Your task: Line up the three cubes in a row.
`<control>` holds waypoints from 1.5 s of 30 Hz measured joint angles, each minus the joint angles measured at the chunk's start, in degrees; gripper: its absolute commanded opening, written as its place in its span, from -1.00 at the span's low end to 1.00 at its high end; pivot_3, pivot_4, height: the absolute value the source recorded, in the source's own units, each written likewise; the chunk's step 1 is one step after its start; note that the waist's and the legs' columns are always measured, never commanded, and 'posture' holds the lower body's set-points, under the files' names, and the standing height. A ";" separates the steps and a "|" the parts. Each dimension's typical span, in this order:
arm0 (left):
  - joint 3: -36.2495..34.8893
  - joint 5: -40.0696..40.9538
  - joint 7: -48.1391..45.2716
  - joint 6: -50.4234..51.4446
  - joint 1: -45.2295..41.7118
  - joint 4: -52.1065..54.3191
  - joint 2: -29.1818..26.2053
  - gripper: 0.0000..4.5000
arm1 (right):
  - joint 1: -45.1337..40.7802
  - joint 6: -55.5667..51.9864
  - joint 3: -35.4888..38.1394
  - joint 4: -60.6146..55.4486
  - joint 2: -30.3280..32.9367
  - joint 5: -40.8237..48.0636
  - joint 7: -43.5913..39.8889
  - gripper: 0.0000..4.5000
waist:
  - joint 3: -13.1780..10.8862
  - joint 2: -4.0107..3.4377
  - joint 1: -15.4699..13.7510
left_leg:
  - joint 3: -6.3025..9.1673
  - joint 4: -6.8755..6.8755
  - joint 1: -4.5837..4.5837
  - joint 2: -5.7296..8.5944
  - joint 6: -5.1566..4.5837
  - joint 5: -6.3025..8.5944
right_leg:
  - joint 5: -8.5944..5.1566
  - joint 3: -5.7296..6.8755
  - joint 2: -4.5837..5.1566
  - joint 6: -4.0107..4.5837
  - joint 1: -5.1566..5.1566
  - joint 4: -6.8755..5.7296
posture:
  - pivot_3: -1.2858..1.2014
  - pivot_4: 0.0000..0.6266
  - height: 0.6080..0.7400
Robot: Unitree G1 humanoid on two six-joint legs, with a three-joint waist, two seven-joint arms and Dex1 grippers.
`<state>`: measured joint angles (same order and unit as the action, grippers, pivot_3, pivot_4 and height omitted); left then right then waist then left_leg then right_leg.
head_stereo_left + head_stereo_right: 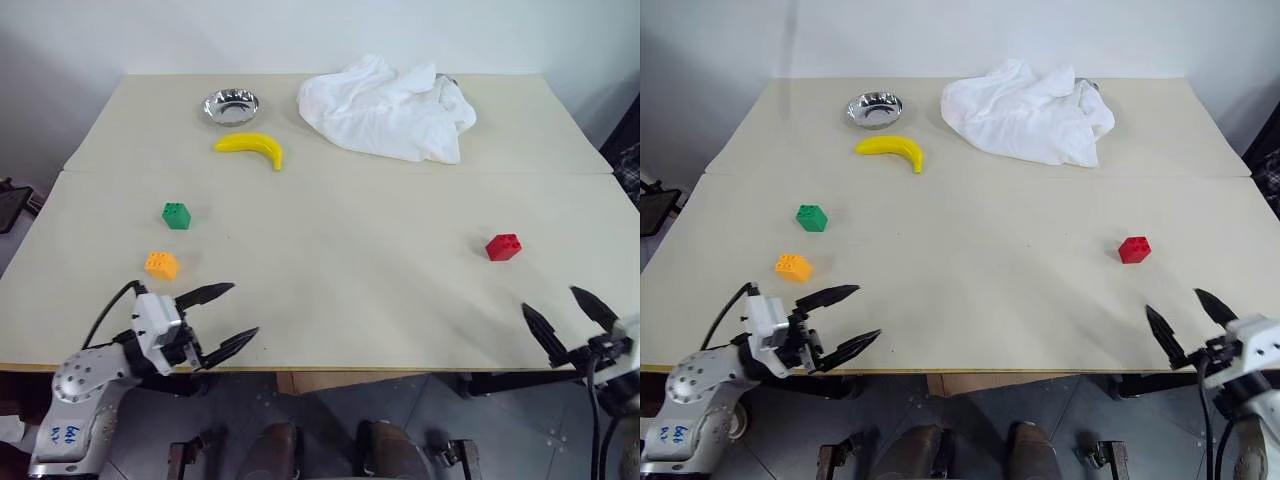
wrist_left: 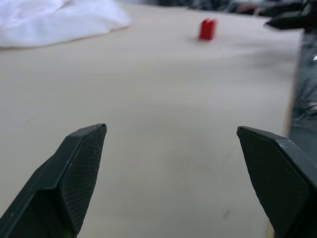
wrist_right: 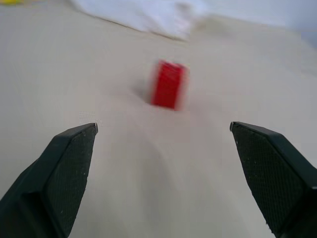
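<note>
Both pincers gape empty; steel bowl holds nothing visible

Three cubes (red, green, orange), one banana, one bowl, seemingly one cloth.

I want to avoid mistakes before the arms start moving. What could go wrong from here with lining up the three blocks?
1. The red block sits far from the green block and orange block, so a long carry could drop it.
2. The blocks are small beside the open right gripper and left gripper; a fingertip may knock one away.
3. The banana lies near the green block and might get bumped.
</note>
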<state>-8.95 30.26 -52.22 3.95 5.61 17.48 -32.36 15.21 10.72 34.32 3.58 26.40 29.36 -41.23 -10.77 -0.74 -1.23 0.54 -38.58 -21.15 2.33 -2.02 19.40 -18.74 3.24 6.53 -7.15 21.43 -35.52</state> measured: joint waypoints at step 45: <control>0.50 -2.42 3.76 2.66 3.06 4.23 0.71 1.00 | -35.90 -20.64 -15.85 13.83 5.20 -6.25 5.35 -0.35 | 0.14 -0.28 1.37 | -0.19 -0.28 -0.06 -0.03 -0.05 -0.03 | 0.00 -0.23 -0.03 0.01 0.13 -0.03 | 0.03 -0.52 1.00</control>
<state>-8.46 27.85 -48.46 6.61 8.68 21.71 -31.64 -20.69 -9.92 18.47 17.41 31.60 23.11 -35.88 -10.62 -1.03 0.14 0.35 -38.86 -21.21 2.29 -2.07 19.37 -18.75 3.00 6.50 -7.15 21.56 -35.55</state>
